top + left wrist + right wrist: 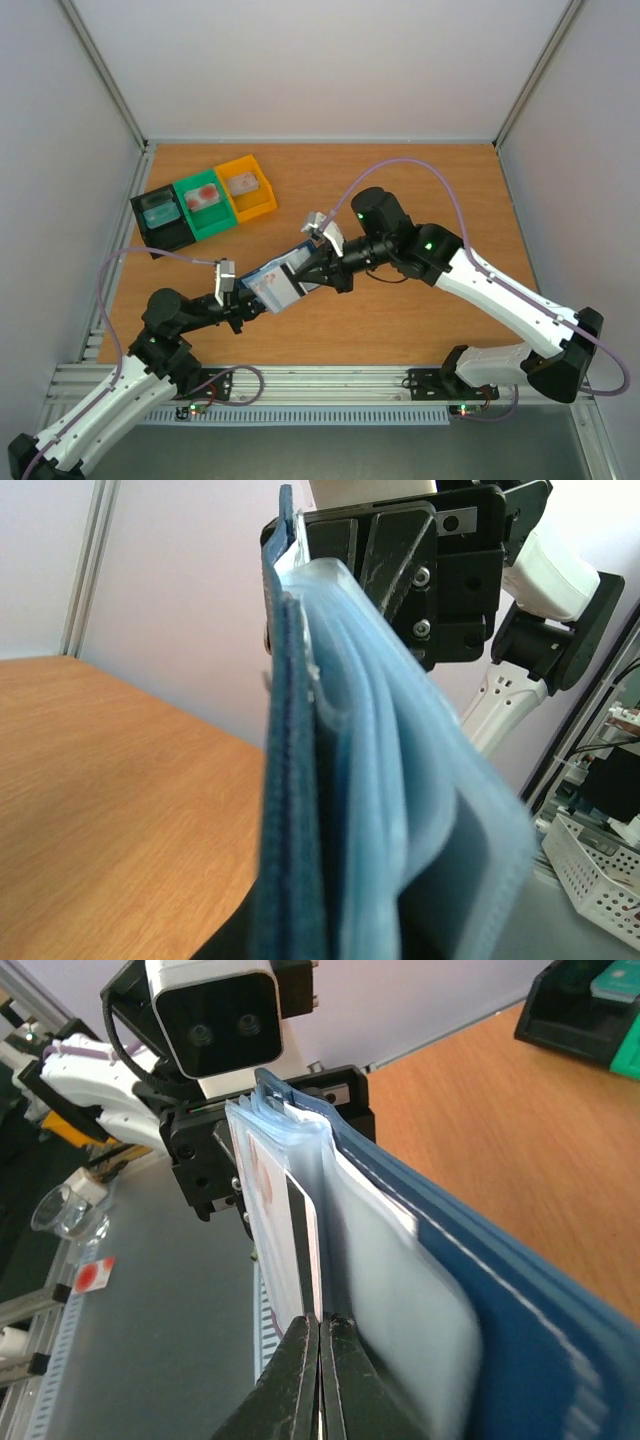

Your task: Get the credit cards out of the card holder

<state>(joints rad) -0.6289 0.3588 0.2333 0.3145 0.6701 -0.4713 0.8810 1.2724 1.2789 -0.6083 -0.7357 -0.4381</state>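
No text, brand or number that I can read in any view. The credit card (pixel 262 1175) showing in the card holder (pixel 480 1250) bears reddish marks, too blurred to pass as letters or a logo. A second card (pixel 203 196), lying in the green bin (pixel 215 228) near the bench's far-left corner, shows only red blotches from above. A small white tag (pixel 92 1275) with a red dot lies on the grey surface off the bench's edge; I make out no wording on it.
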